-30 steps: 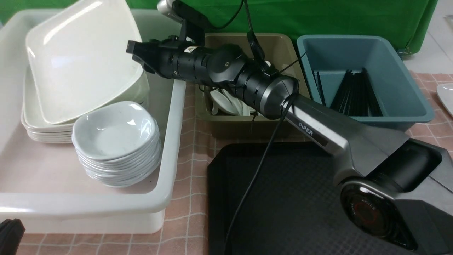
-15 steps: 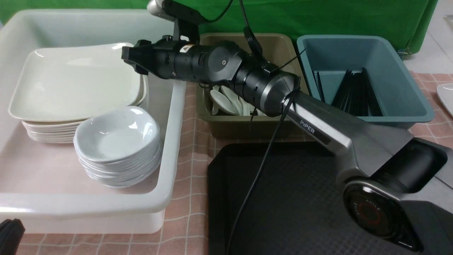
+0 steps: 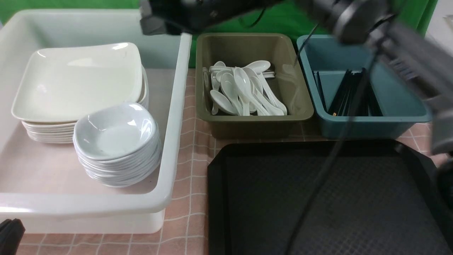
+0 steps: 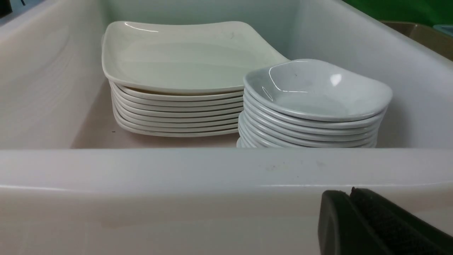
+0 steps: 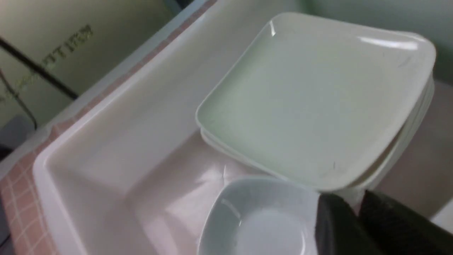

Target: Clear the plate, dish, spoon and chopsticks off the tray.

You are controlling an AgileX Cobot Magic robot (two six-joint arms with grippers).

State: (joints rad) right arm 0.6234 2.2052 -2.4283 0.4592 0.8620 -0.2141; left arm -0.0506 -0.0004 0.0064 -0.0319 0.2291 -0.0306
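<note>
Atop the stack at nine o'clock, the plate [image 3: 76, 83] now lies flat; the tray [image 3: 318, 198] looks bare (task seemingly done). Right gripper [image 5: 357, 216] has lifted away, open or shut can't be told; left fingers [image 4: 368, 223] together.

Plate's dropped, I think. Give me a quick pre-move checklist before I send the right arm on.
1. Plate flat on the stack in the white tub: ok.
2. Tray bare in its visible part: ok.
3. Right gripper empty: ok; open or shut: cannot tell.
4. Left gripper outside the tub, holding nothing: ok.
5. Small dishes stacked upright: ok.
</note>
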